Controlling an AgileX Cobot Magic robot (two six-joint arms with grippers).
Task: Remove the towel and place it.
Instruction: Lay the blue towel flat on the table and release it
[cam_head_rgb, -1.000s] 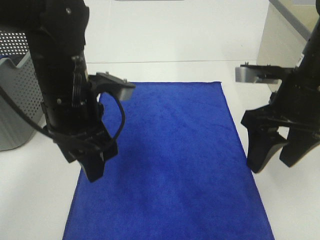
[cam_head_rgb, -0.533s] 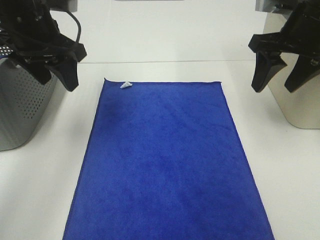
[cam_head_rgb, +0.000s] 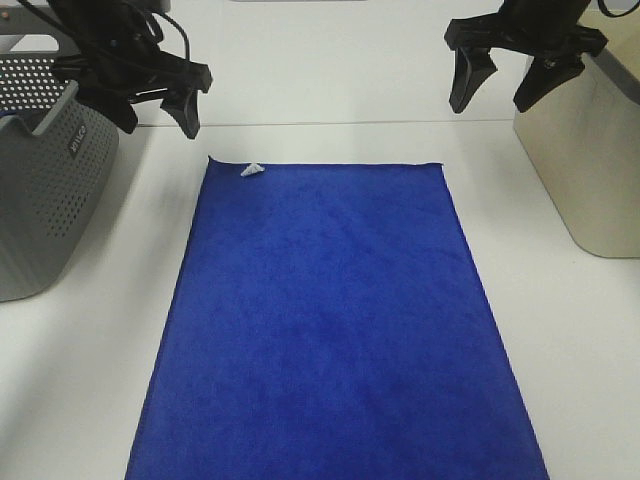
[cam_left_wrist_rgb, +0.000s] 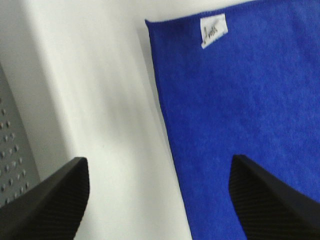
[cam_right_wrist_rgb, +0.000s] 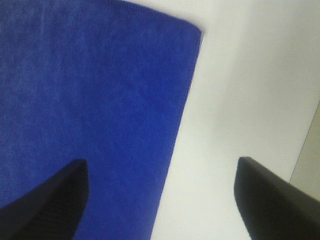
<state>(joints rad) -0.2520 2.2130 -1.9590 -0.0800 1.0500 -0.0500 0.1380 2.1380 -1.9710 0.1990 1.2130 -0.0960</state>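
You have the large rectangular royal-blue plush towel (cam_head_rgb: 330, 320) lying flat and smooth on the plain white table (cam_head_rgb: 90, 400). Its long sides run away from the high camera, and its near end is cut off by the frame. 1 small white tag (cam_head_rgb: 251, 170) sits at its far left corner. A grey perforated plastic basket (cam_head_rgb: 40, 200) stands on the table to the left and a smooth beige bin (cam_head_rgb: 590, 160) to the right, each with bare table between it and the towel. A thin seam (cam_head_rgb: 330, 123) crosses the white surface just beyond the towel's far edge; little else of the room shows. Your black left gripper (cam_head_rgb: 160, 122) hangs in the air past the far left corner, beside the basket. Its 2 fingers (cam_left_wrist_rgb: 50, 205) are spread wide with only table and towel edge seen between them. Your black right gripper (cam_head_rgb: 492, 104) hangs past the far right corner, near the bin, spread just as wide and empty. Neither touches the towel.
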